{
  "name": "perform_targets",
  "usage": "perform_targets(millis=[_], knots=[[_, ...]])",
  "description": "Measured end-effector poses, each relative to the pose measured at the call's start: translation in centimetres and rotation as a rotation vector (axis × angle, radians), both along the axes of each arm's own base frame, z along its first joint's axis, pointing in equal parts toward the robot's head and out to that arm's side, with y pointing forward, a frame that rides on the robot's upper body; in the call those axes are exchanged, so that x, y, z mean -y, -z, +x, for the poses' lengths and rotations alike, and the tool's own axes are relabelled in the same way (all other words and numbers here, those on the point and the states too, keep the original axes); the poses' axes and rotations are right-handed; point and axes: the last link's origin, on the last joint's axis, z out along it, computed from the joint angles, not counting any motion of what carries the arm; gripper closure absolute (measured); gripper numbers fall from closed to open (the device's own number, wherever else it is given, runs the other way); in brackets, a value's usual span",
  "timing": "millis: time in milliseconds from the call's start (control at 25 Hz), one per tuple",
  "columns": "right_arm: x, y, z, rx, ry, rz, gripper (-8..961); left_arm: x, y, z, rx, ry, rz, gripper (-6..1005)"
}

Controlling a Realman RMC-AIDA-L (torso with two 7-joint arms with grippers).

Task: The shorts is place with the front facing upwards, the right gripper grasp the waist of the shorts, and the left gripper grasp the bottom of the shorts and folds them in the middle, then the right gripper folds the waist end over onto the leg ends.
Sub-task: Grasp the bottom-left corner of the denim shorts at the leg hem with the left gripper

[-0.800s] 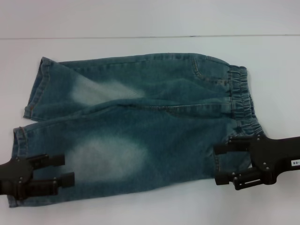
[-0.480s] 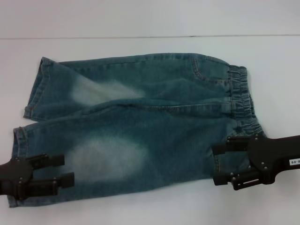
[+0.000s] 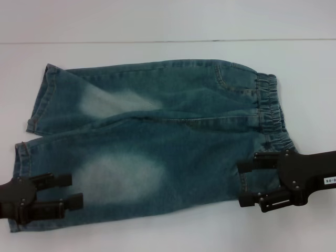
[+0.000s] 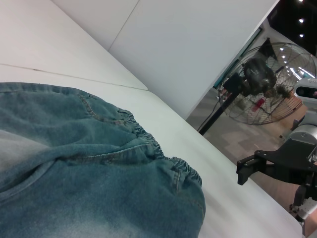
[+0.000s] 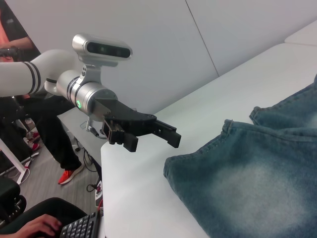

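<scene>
Blue-green washed denim shorts (image 3: 157,142) lie flat, front up, across the middle of the white bench (image 3: 157,21); gathered elastic waist (image 3: 273,113) toward the bench's right side, hemmed leg ends (image 3: 31,131) toward its left. Black right tool with white digit label (image 3: 247,184) sits at the near waist corner, fingers parted, straddling the near side seam. Black left tool with silver wrist (image 3: 73,190) sits over the near leg's hem, fingers likewise parted. A standing metal fan (image 4: 265,82) is visible beyond the bench.
</scene>
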Motion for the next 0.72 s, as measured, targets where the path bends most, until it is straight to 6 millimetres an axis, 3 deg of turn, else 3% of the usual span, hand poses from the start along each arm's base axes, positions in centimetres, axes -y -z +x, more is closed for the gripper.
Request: perform_targets(millis=[240,520,720], knots=[[0.0,0.0,0.0,0.001,0.001,-0.002,16,0.1,-0.3,0.2,0.018,-0.015,-0.027,62],[-0.1,-0.1,0.1,0.005,0.004,-0.001,16,-0.2,-3.6,-0.2,0.007,-0.156,-0.082,62],[0.2,-0.2,0.2,-0.004,0.014,-0.002,17,-0.6,-4.4,-0.3,-0.03,-0.282,-0.138,63]])
